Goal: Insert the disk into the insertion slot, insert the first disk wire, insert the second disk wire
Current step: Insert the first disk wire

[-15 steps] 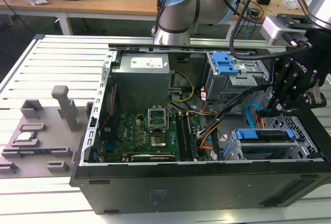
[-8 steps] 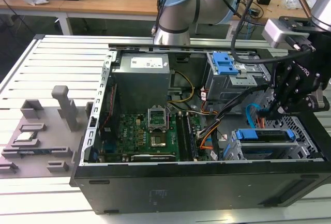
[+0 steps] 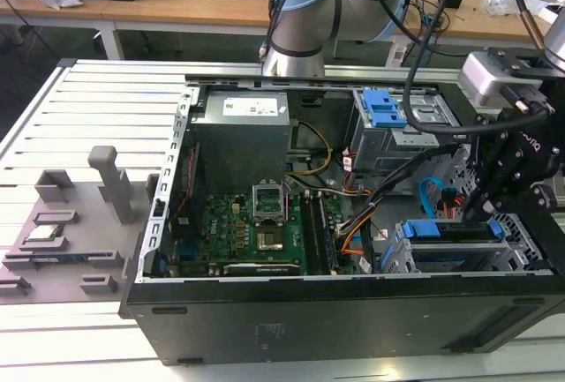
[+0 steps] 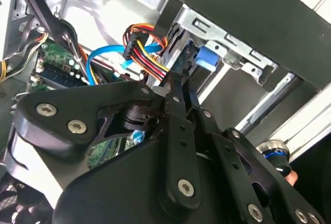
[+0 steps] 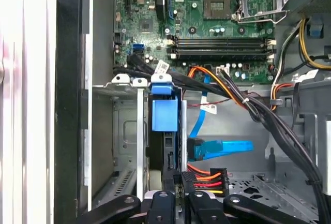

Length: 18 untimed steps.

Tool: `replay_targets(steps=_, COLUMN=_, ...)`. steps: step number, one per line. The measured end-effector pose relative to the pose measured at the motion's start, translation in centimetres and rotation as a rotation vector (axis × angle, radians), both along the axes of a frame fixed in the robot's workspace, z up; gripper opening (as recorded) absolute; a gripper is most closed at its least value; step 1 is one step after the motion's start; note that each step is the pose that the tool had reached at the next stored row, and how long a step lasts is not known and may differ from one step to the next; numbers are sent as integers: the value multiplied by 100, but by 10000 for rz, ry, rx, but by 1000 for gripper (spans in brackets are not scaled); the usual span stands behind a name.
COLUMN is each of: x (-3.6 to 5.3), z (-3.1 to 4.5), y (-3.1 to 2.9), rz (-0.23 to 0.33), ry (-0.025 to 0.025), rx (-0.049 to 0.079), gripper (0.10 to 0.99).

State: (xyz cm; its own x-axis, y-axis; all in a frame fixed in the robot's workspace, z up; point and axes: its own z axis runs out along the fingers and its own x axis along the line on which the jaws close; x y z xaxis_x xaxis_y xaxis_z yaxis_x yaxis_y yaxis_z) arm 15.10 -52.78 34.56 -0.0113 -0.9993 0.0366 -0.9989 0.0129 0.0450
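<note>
First wrist view shows flat, glossy blue second disk wire [image 5: 232, 147].

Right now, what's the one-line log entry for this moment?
disk: in slot | end effector: at wire bundle plug | blue wire: plug beside disk

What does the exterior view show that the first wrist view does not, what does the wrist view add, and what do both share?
Exterior view: the arm with its grey and blue joints, and the grey parts tray beside the case. First wrist view: the red, orange and yellow wire plug next to the gripper. Shared: the motherboard, the second disk wire, and the disk sitting in the insertion slot.
</note>
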Motion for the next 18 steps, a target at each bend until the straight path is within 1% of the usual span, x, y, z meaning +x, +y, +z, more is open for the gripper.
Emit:
replay_targets(steps=2, x=9, z=-19, y=0, rz=-1, ry=1, rx=0, gripper=169)
replay_targets(steps=5, x=12, z=-27, y=-2, rz=-2, ry=1, rx=-3, gripper=169)
replay_targets(steps=12, x=13, z=-57, y=-29, rz=-1, ry=0, rx=-1, gripper=169)
replay_targets(steps=14, x=13, z=-89, y=-34, rz=0, ry=-1, rx=-6, gripper=169)
replay_targets(steps=18, x=12, z=-97, y=-34, rz=0, ry=0, rx=-6, gripper=169)
